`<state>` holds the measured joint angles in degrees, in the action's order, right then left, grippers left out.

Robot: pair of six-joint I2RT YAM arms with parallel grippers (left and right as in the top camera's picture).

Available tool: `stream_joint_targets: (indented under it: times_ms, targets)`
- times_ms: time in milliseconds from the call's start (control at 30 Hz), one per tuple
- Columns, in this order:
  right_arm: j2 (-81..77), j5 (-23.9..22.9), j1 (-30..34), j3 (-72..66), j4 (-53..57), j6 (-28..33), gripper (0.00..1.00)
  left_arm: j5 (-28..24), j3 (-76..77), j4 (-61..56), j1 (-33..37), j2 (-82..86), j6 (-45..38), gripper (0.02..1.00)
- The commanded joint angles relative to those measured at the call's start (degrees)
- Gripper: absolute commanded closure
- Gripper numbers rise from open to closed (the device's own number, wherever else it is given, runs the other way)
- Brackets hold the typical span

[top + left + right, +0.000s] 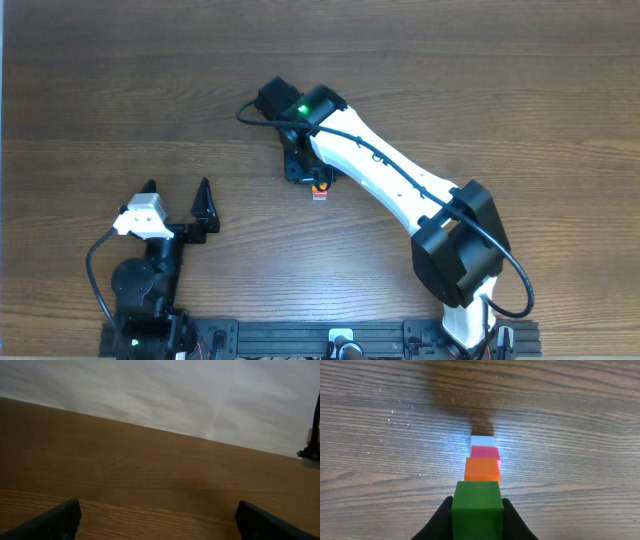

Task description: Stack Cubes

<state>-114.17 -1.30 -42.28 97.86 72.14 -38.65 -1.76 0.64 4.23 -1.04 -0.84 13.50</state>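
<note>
Green cube sits nearest the lens in the right wrist view, clamped between the two black fingers of the right gripper; grip is firm on both side faces. Directly under it stand three more cubes in a column: orange cube uppermost, pink cube below that, white cube at the base on the table. Green lines up over the orange cube; whether the two faces touch cannot be told. The pink cube sits slightly off line from the orange one.

From above, the right arm reaches from its base at the lower right across to the middle of the table; a sliver of the stack shows just beside its wrist.

Left gripper rests near its own base at the left, well apart from the stack; fingers spread wide, holding nothing; bare wood lies between them in the left wrist view.
</note>
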Motion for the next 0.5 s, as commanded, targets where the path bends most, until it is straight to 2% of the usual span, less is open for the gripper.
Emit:
stream_joint_targets:
  times_ms: [33,500]
  targets:
    - [2.27,1.14,-0.15,-0.98,-0.15,-0.74,0.989,-0.74,-0.33,0.07,0.31,0.68,0.63,0.018]
    - [2.32,1.92,-0.04,-3.87,-2.34,-1.16,0.987,-0.74,-0.33,0.07,0.31,0.68,0.63,0.020]
